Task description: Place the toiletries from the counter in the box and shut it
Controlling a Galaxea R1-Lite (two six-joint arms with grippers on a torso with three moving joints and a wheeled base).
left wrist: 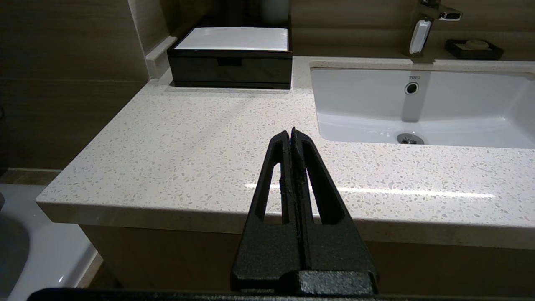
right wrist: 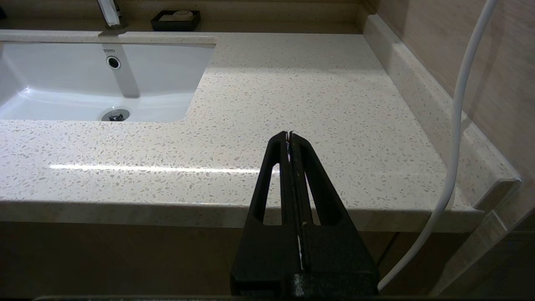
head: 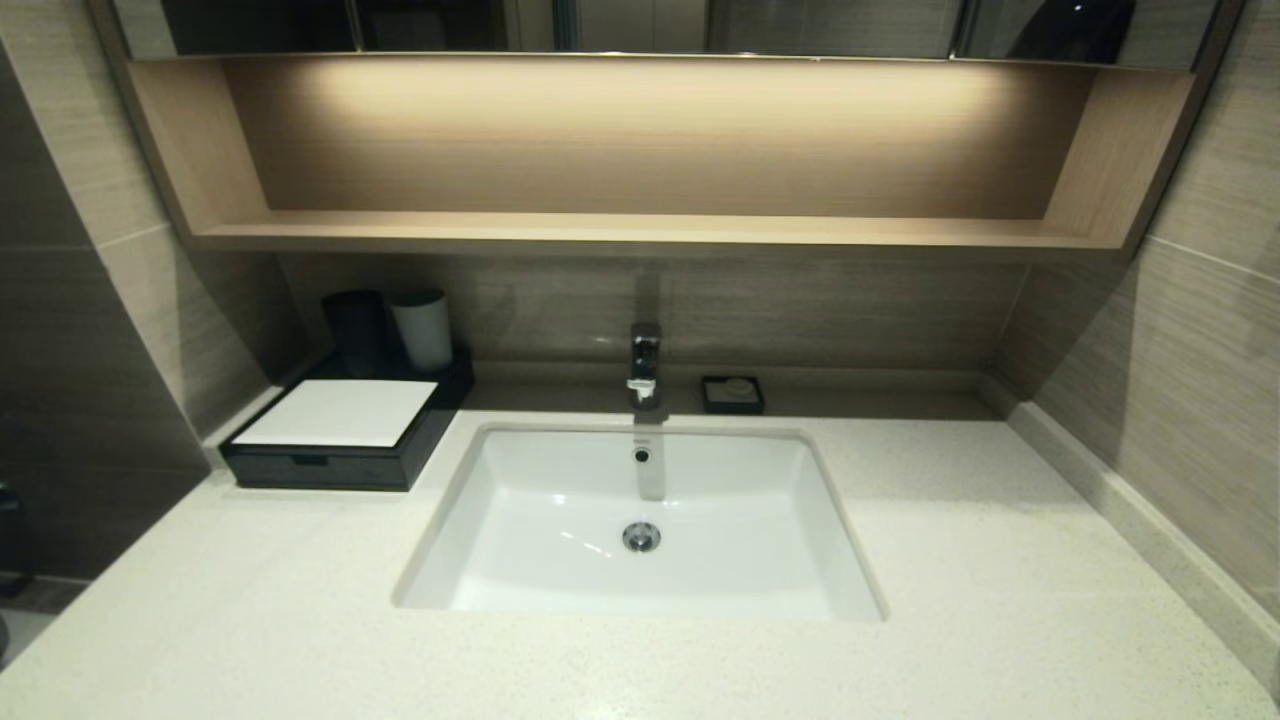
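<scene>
Neither arm shows in the head view; both sit below and in front of the counter [head: 950, 520] edge, seen only through their own wrist cameras. No sachet or wrapped packet shows on the stone in any of the three views. What the box [head: 345, 435] holds cannot be told, since its front drawer [left wrist: 230, 69] sits flush with the black front, the notch pull dark and small in its upper edge, and a white sheet covers the top.

The box stands at the back left corner of the counter, against the wall, to the left of the white basin [head: 640, 520]. Behind it two cups, one dark [head: 355, 330] and one pale [head: 422, 328], stand in shadow, and their bases are hidden by the box top. In the left wrist view they are cut off by the upper edge. A tap [head: 645, 365] rises behind the basin, with a small black soap dish [head: 732, 394] just to its right.

The left gripper [left wrist: 290, 133] hangs off the front edge of the counter, its two black fingers pressed together with nothing between them. The box lies well apart from it, across the bare stone and a little toward the wall side. The right gripper [right wrist: 289, 134] is likewise closed and empty at the front edge on the other side of the basin, near a white cable [right wrist: 455, 125] along the side wall; the box is out of that camera's view.
</scene>
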